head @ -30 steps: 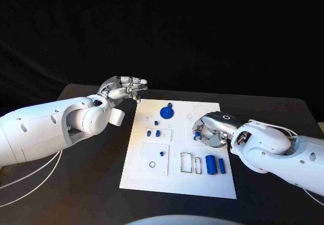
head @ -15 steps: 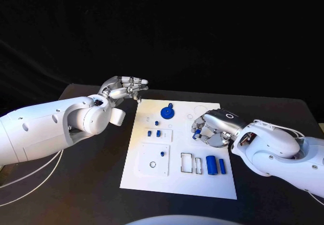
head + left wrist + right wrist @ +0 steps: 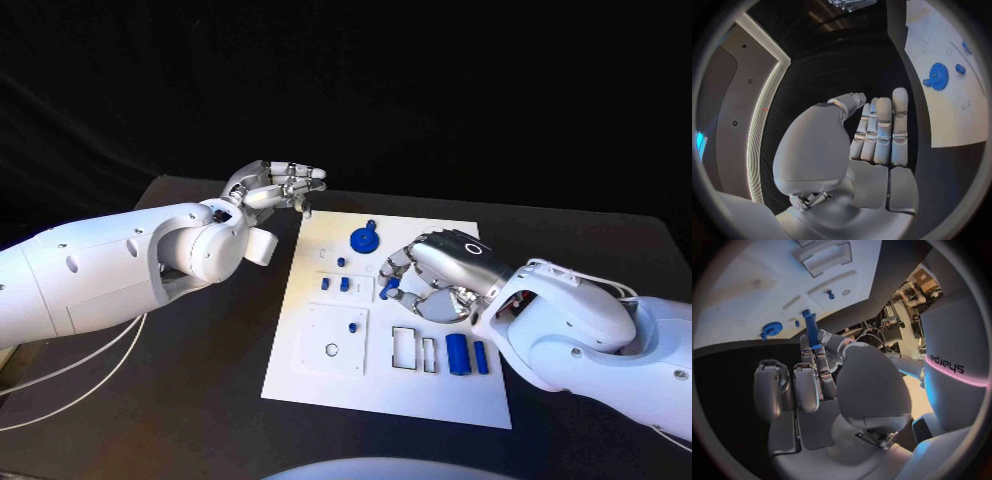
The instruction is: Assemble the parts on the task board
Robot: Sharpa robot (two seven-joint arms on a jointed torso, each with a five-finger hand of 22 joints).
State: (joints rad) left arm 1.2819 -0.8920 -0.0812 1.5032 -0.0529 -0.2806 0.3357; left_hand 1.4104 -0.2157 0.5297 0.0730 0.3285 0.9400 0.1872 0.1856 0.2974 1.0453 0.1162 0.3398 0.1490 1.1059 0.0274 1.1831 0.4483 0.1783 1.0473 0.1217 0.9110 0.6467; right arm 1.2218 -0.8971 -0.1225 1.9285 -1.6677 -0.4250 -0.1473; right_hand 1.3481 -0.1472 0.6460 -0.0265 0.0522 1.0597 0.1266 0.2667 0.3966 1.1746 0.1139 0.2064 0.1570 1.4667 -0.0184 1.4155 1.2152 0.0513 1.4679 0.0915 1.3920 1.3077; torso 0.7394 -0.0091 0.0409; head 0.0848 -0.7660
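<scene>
The right hand (image 3: 433, 275), pinching a blue peg (image 3: 810, 324) over the board (image 3: 387, 395), should keep it upright and lower squarely into its hole, while the left hand (image 3: 274, 186) hangs loosely curled, holding nothing.

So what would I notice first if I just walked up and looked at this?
Probably the white task board glowing in the middle of the black table, dotted with small blue parts like the blue gear near its far edge. Next, the right hand above the board's middle, pinching a slim blue peg. The left hand hovers off the board's far left corner, holding nothing.
</scene>
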